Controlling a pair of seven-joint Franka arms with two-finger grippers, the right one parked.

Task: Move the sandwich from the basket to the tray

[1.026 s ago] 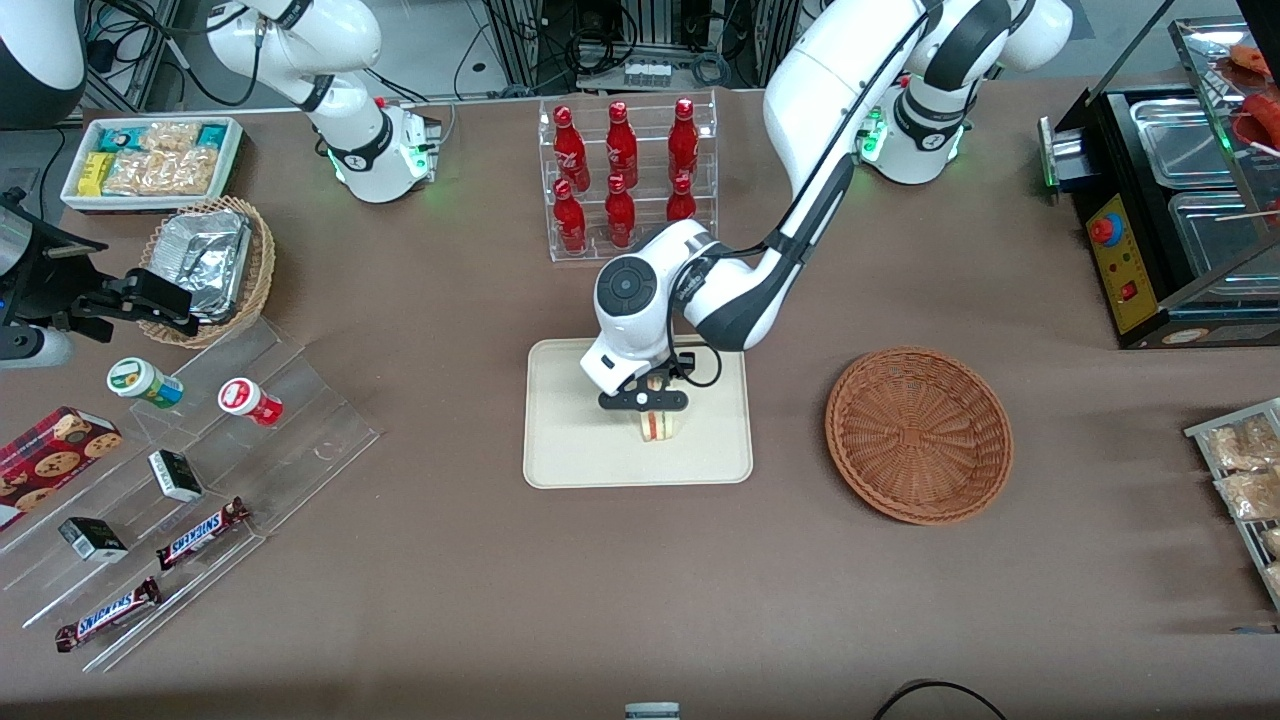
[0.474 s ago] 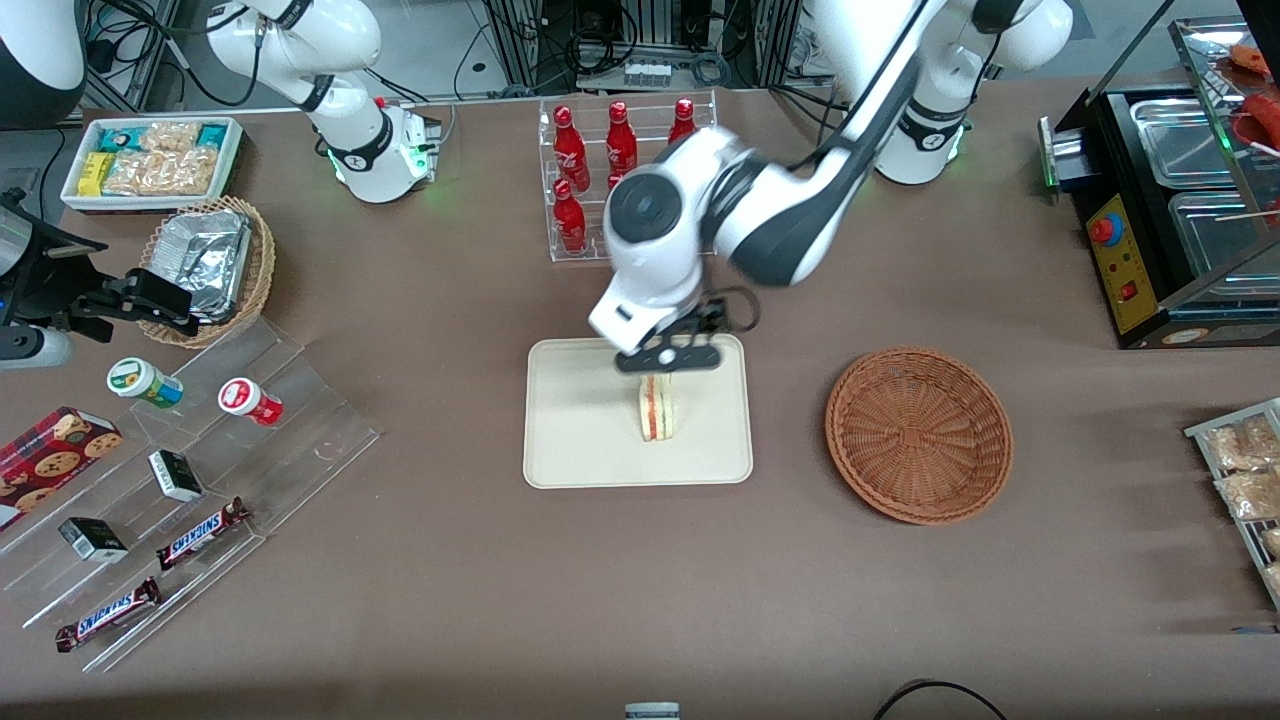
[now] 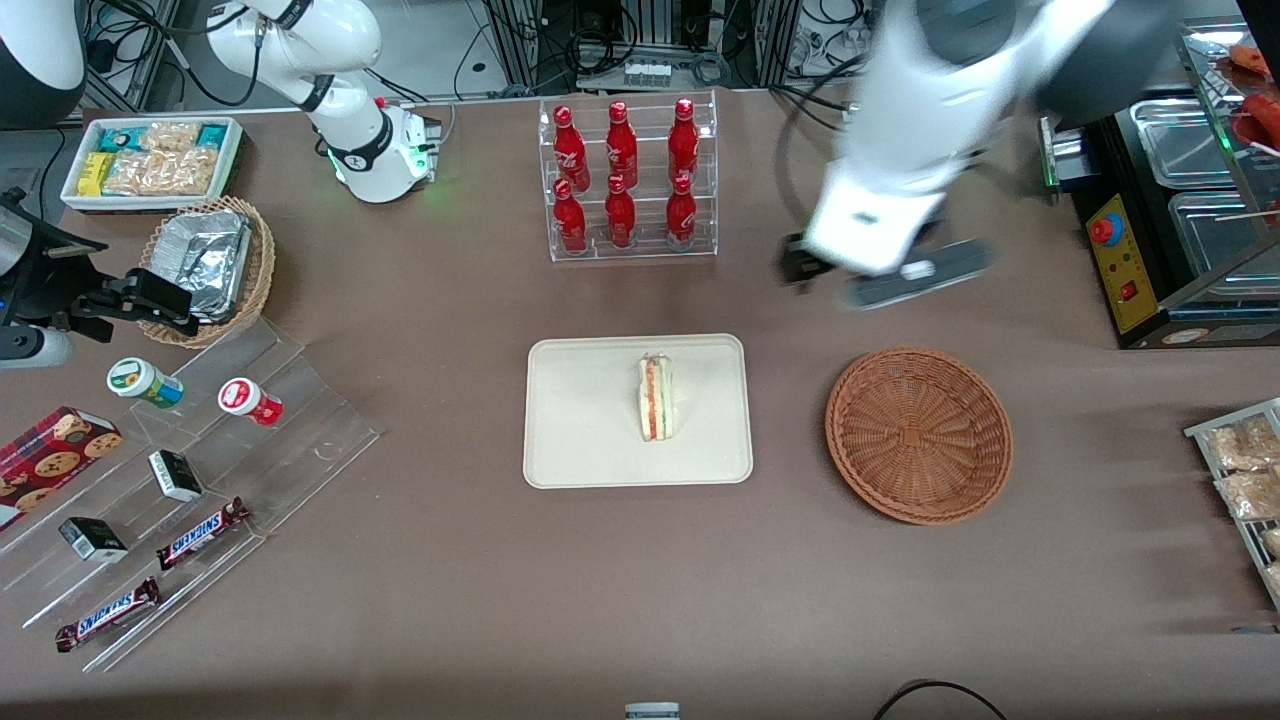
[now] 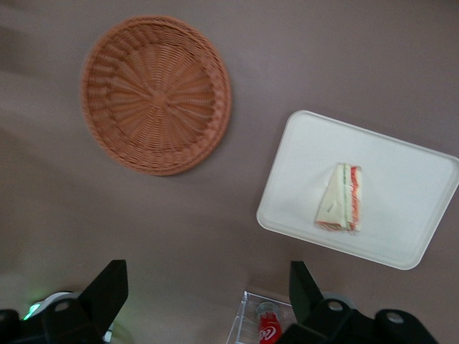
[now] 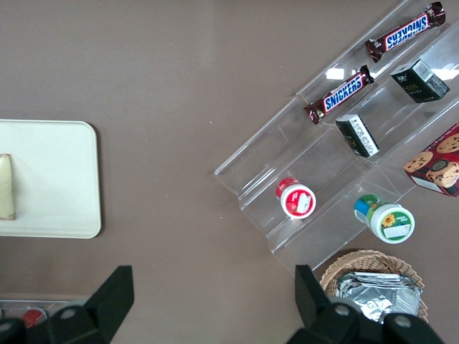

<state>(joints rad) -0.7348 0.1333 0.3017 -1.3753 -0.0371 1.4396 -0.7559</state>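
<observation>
While the sandwich (image 3: 656, 399) is lying on the tray (image 3: 580, 440), toward the edge nearest the basket (image 3: 919, 434), the front view is showing the job's end state: bread wedge resting free, filling stripe facing up, nothing touching it. The basket is sitting empty on the bench (image 3: 640, 580), beside the tray toward the working arm's end. The hand (image 3: 905, 275) is hanging high and well apart from both, above bare bench farther from the front camera than the basket; it is blurred here, so its finger spacing is not readable in this view. Judgement: placing looks complete, and the arm is standing clear so the tray is unobstructed.

Left wrist view is looking straight down from height. It is showing basket (image 4: 156, 94), tray (image 4: 401, 179) and sandwich (image 4: 340, 198) together, confirming the sandwich is lying flat inside the rim with its striped edge toward the tray's middle. Two dark fingers (image 4: 106, 290) are framing the picture wide apart with nothing between them, so the hand (image 4: 204, 283) is open and carrying nothing, which the front view is not settling. A red bottle (image 4: 267, 328) in its clear rack is also peeking in beneath.

Right wrist view is catching only a corner of the tray (image 5: 64, 179) and a sliver of the sandwich (image 5: 6, 188); mostly it is showing the clear stepped display (image 5: 337, 165) with its snack bars, absent from the left wrist view.
</observation>
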